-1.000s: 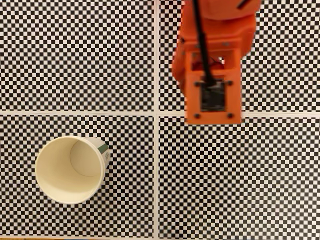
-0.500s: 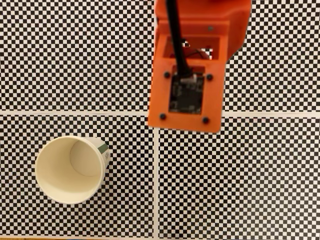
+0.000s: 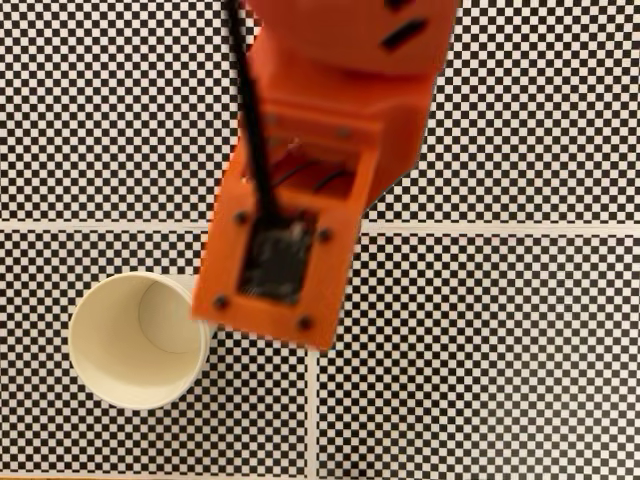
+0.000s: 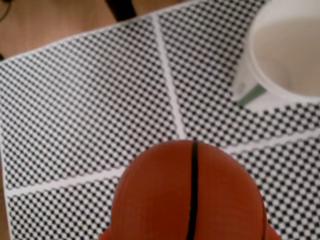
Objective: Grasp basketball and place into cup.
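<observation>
While seen from above, fixed view: the orange arm [image 3: 300, 190] slants from the top edge toward the lower left over the checkered mat [image 3: 500, 350].
Cup, fixed view: the cup [image 3: 135, 340] stands upright at lower left, its right rim just under the arm's lower end.
Basketball, fixed view: hidden beneath the arm.
Basketball, wrist view: the basketball [image 4: 187, 197] fills the bottom centre, close under the camera.
Cup, wrist view: upper right [image 4: 285, 55], apart from the ball.
Gripper: fingers unseen; whether they clamp the ball cannot be told.

Fixed view overhead — wrist view close
</observation>
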